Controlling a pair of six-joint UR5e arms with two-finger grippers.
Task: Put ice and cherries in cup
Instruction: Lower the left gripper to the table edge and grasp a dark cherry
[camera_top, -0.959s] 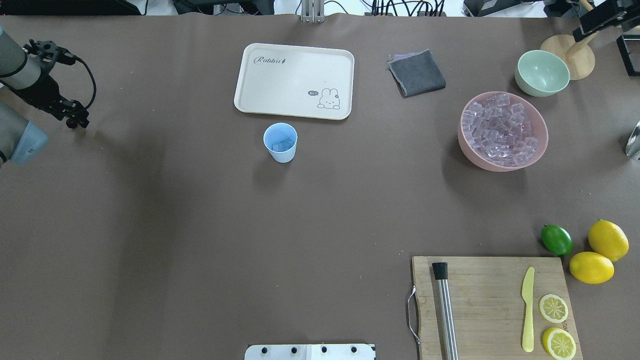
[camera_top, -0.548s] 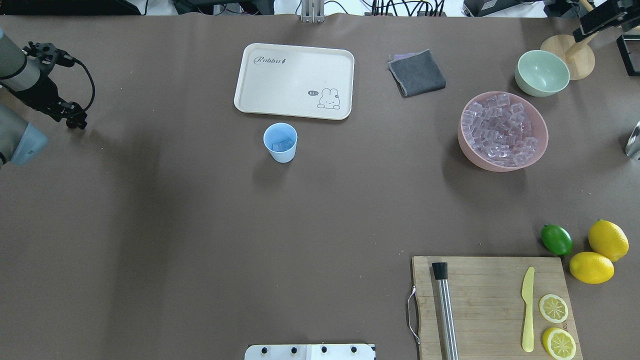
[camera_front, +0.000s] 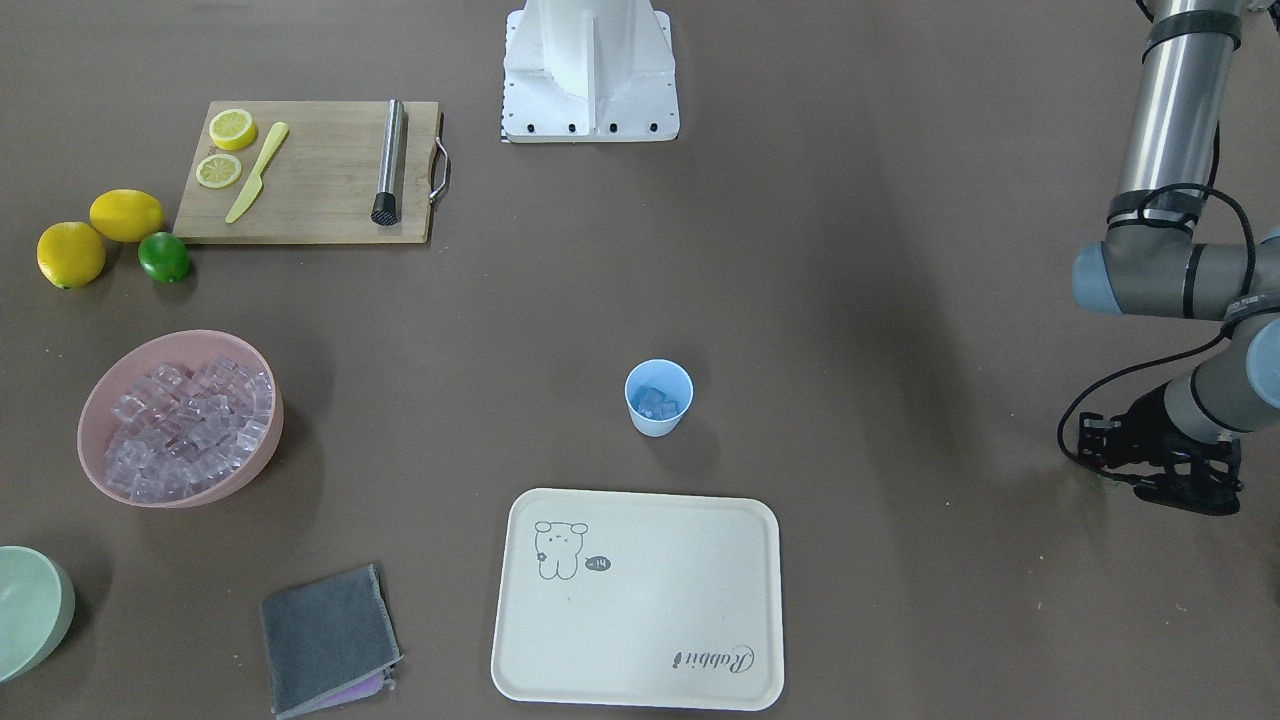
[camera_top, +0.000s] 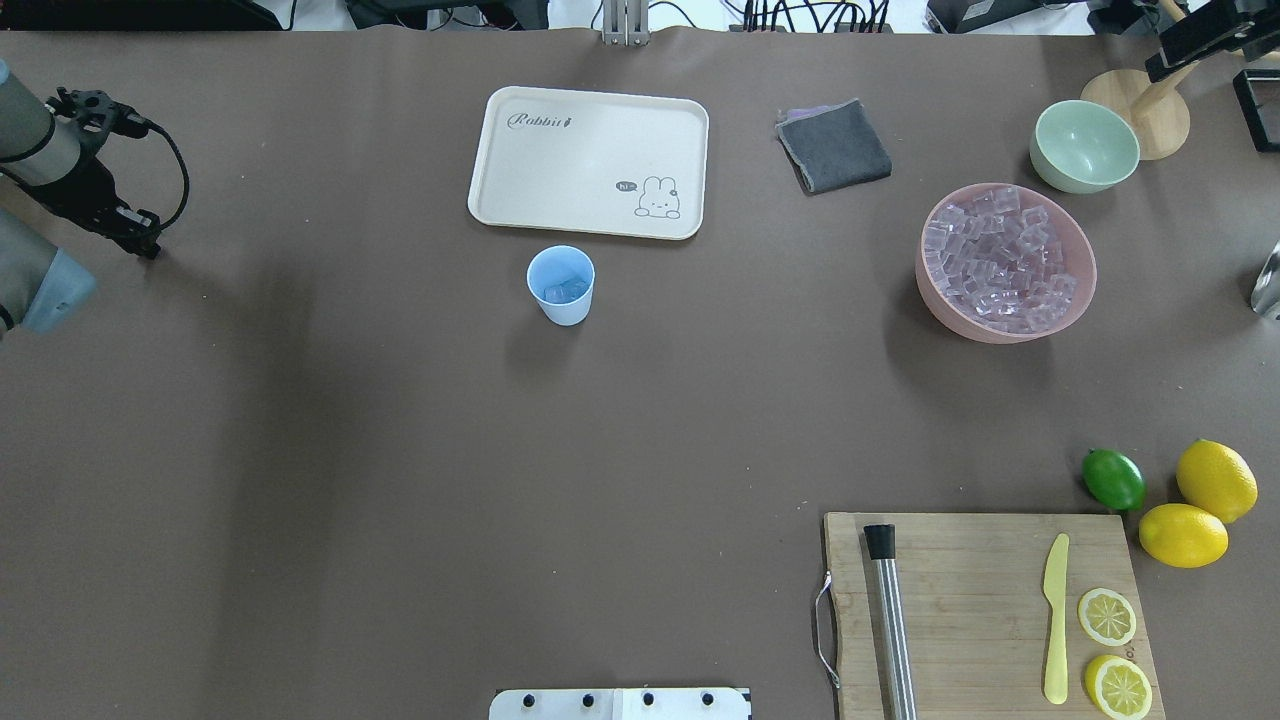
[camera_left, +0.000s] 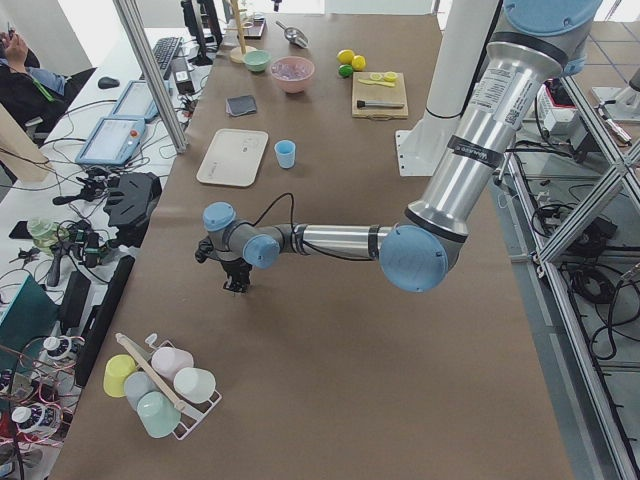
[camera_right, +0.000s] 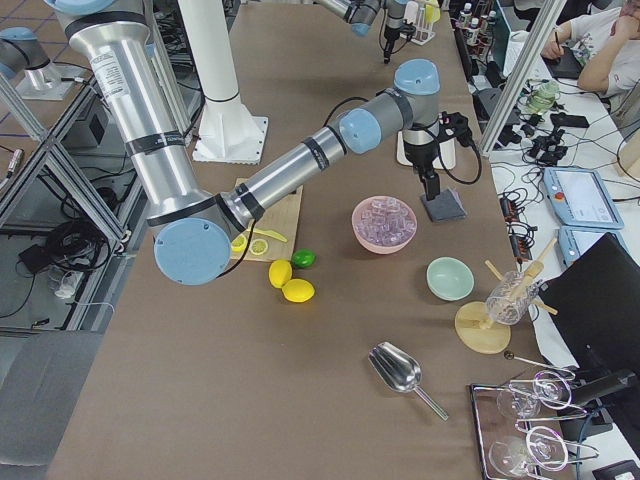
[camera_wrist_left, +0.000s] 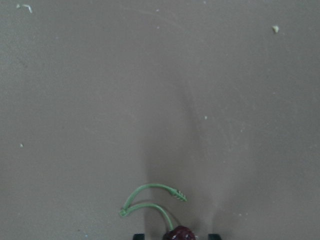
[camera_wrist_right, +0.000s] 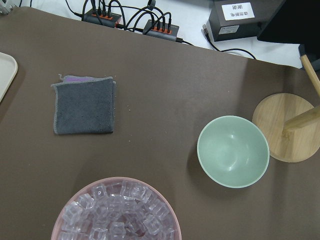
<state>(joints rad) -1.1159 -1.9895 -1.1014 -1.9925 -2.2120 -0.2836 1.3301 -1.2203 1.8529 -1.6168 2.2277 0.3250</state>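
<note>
Brown table (camera_top: 400, 450), one cup (camera_top: 566, 311) holding ice (camera_top: 564, 291), one tray (camera_top: 580, 165), one lime (camera_top: 1113, 479)

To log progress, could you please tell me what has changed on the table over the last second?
Only the left gripper moved: it drifted slightly toward the table's left edge. Nothing was visibly taken hold of or let go. The cup with ice in it, the pink bowl, the tray and the cutting board stayed put.
</note>
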